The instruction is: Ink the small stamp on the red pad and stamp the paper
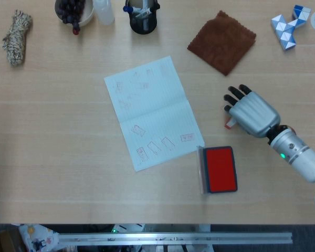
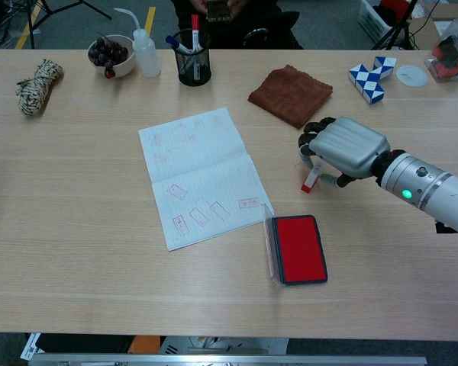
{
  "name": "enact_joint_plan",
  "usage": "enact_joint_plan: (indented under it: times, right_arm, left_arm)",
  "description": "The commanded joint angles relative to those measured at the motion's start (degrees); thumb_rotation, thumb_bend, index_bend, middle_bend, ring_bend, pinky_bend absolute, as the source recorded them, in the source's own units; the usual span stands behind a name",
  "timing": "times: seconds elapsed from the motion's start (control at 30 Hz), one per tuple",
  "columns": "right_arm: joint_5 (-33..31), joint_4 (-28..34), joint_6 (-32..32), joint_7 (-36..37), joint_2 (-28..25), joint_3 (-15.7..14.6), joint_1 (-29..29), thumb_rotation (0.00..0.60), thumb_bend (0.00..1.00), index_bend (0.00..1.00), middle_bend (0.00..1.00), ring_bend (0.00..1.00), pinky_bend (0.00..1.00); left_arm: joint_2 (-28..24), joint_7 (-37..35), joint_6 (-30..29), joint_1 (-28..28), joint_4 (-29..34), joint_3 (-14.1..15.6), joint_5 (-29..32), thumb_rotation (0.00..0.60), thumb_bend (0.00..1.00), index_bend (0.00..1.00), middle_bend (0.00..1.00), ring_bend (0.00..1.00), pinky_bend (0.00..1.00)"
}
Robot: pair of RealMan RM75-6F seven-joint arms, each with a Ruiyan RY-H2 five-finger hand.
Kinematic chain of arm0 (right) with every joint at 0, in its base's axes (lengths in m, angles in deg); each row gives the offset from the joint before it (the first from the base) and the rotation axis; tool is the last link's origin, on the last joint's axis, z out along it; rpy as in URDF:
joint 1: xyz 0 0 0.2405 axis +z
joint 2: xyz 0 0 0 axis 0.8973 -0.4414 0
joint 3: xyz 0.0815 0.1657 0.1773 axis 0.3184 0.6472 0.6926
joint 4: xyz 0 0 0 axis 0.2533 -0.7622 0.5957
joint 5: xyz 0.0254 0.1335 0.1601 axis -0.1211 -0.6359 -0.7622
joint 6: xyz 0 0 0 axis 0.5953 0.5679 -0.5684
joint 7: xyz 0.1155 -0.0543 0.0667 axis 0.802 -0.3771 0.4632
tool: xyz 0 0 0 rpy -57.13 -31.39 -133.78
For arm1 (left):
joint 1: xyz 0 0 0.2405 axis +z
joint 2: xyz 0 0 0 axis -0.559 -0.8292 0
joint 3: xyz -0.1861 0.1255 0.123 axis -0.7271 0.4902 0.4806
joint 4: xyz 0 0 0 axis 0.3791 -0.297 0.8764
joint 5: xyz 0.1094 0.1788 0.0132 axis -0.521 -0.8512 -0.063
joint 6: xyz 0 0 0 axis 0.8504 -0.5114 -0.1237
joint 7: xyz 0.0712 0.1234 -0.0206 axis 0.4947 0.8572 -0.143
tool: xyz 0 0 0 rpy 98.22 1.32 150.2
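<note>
The right hand (image 2: 343, 149) is over the small stamp (image 2: 311, 179), which sits on the tabletop (image 2: 76, 229) between the brown cloth (image 2: 290, 93) and the red pad (image 2: 298, 248). The dark fingers (image 2: 311, 142) curl down around the top of the stamp, but I cannot tell if they really grip it or only touch it. From the head view the hand (image 1: 252, 114) hides most of the stamp (image 1: 229, 124), and only a little red and white bit peeks out beside it. The red pad (image 1: 220, 169) lies open just below the hand, with its lid standing up on its left side. The paper (image 1: 152, 113) lies in the middle of the tabletop, to the left of the pad, and it has many small red stamp marks on it. Its lower corner is close to the pad lid. At the far edge there is a ball of rope (image 2: 34, 86), a bowl of dark fruit (image 2: 111, 53), a squeeze bottle (image 2: 145, 53), a black pen cup (image 2: 192, 65) and a blue and white twisty toy (image 2: 372, 78). The left hand is not in either view
</note>
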Motion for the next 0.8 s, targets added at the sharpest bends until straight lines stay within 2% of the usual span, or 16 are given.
enact_joint_plan:
  times: [0.03, 0.57, 0.8]
  right_arm:
    - [-0.09, -0.03, 0.05, 0.09, 0.0, -0.01, 0.09, 0.6, 0.3, 0.48, 0.3, 0.14, 0.21]
    - [-0.84, -0.52, -0.05, 0.43, 0.68, -0.64, 0.55, 0.6, 0.31, 0.52, 0.33, 0.15, 0.22]
    - [-1.23, -0.28, 0.31, 0.55, 0.64, -0.53, 0.63, 0.6, 0.37, 0.59, 0.36, 0.17, 0.22]
  left_arm:
    - [0.01, 0.01, -0.05, 0.03, 0.03, -0.02, 0.03, 0.6, 0.2, 0.17, 0.12, 0.15, 0.16]
    - [-0.03, -0.28, -0.15, 0.22, -0.21, -0.13, 0.3, 0.6, 0.2, 0.17, 0.12, 0.15, 0.16]
    - [-0.04, -0.71, -0.29, 0.38, -0.5, -0.16, 0.39, 0.6, 0.2, 0.17, 0.12, 0.15, 0.16]
